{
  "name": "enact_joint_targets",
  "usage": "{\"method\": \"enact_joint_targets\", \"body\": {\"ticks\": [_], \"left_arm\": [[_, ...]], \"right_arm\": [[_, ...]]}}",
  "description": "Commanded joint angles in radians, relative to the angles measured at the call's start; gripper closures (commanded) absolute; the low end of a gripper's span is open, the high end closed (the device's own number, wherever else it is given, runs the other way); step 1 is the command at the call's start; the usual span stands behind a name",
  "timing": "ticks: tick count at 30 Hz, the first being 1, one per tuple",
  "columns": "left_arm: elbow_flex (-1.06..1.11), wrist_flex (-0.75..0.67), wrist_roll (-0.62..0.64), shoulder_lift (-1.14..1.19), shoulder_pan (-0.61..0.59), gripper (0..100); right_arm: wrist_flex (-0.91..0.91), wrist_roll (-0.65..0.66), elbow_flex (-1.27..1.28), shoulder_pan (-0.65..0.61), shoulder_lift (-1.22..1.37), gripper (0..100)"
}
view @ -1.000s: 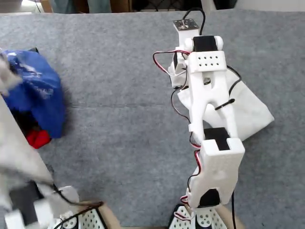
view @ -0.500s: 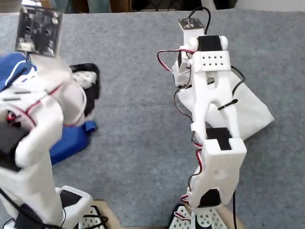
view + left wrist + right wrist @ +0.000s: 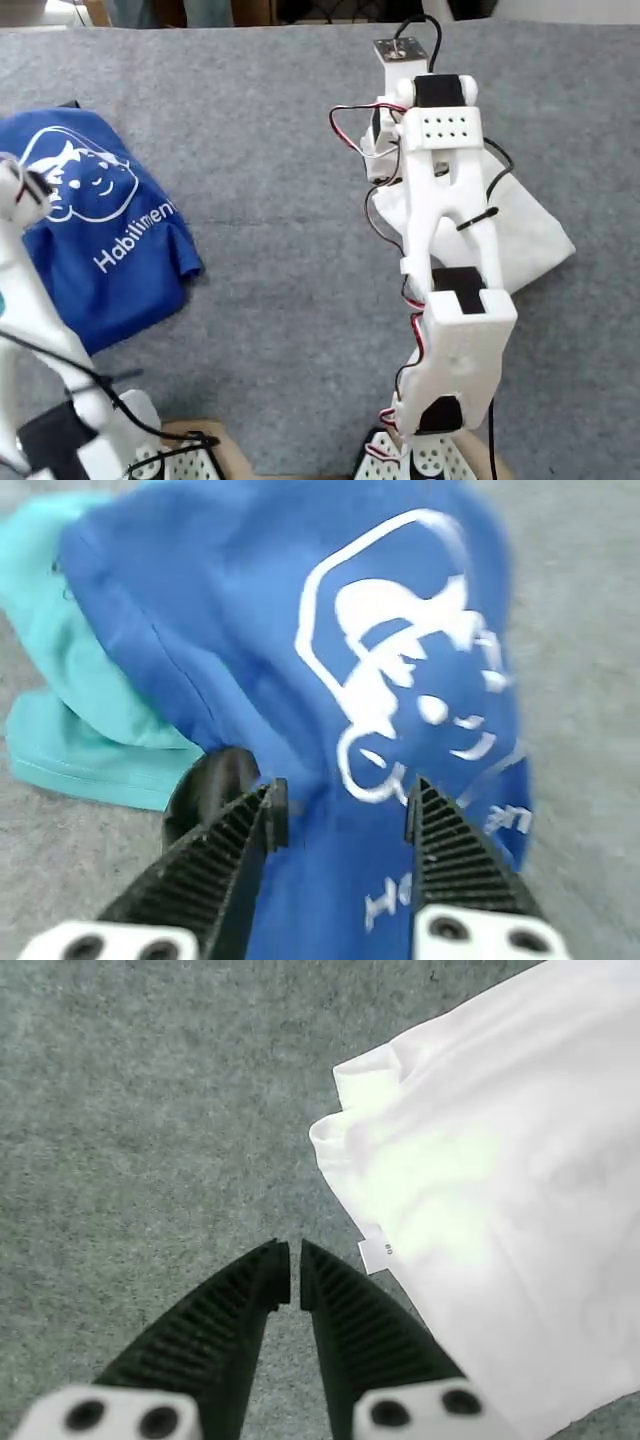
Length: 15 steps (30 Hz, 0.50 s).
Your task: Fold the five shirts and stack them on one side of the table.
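Presently, I take the white shirt [image 3: 525, 232] as my reference. It lies on the grey mat [image 3: 280, 200], roughly folded, and in the high view part of it is hidden under the right arm [image 3: 440, 200].

Right gripper [image 3: 294, 1260]: jaws drawn together to a thin slit with nothing between them. It sits over bare mat just beside the white shirt's [image 3: 500, 1180] near edge, by a small label at the hem. I see no contact with the cloth.

The blue shirt [image 3: 95, 225] lies well apart from the white shirt, across the mat. It is spread loosely with its white print facing up and one sleeve pointing toward the white shirt.

Left gripper [image 3: 342, 798]: jaws spread wide and holding nothing, positioned over the blue shirt [image 3: 400, 630]. I cannot tell whether the tips touch the fabric.

A teal shirt [image 3: 70, 710] sits partly beneath the blue one, on the side away from the white shirt. A dark item [image 3: 210, 780] shows at the blue shirt's edge by one jaw; I cannot identify it.
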Motion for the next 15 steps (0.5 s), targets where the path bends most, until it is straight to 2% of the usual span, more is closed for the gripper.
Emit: {"method": "enact_joint_targets", "body": {"ticks": [1, 7, 14, 15], "left_arm": [[0.015, -0.112, -0.012, 0.091, -0.059, 79], [-0.087, -0.110, -0.012, 0.299, -0.079, 79], [-0.234, -0.049, -0.009, 0.345, -0.045, 98], [-0.243, -0.049, -0.006, 0.344, -0.039, 97]], "right_arm": [[-0.003, 0.005, -0.050, 0.006, -0.004, 96.3], [-0.002, 0.005, -0.050, 0.006, -0.004, 96.3], [-0.002, 0.005, -0.050, 0.006, -0.004, 96.3], [-0.002, 0.005, -0.050, 0.006, -0.004, 96.3]]}}
